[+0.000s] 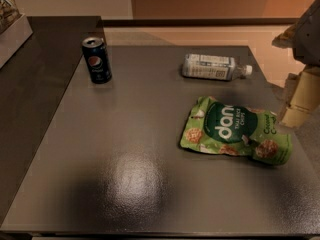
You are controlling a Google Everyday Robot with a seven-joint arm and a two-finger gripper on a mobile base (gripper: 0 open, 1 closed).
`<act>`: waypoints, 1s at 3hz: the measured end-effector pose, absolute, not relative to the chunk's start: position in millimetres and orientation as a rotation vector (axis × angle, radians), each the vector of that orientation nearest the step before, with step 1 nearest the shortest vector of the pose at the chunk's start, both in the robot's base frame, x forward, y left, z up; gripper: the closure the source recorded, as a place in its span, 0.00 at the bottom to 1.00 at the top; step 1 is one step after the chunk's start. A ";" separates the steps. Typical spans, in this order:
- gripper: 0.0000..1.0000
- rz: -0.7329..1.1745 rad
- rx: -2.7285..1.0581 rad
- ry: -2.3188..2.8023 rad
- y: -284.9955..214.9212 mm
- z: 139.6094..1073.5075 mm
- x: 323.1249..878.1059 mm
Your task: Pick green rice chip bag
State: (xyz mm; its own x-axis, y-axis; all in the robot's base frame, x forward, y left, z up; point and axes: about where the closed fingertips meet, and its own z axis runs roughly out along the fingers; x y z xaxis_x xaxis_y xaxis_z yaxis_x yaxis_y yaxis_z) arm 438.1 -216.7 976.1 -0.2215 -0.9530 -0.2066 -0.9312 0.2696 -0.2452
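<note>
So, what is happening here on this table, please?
The robot's tool is at the right edge of the view, just past the table, near the green rice chip bag, and it does not appear to touch it. The bag lies flat on the right part of the table, not yet picked up. A dark blue soda can stands upright at the far left corner. A clear water bottle lies on its side behind the bag.

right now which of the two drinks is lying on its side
The water bottle, flat on its side behind the bag, cap pointing right. The can stands upright, far left. The gripper is at the right edge, beside the bag.
</note>
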 end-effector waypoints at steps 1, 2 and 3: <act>0.00 -0.098 -1.725 2.232 -216.7 976.1 438.1; 0.00 -0.117 -1.742 2.224 -214.5 974.2 439.9; 0.00 -0.101 -1.787 2.209 -209.1 959.2 447.5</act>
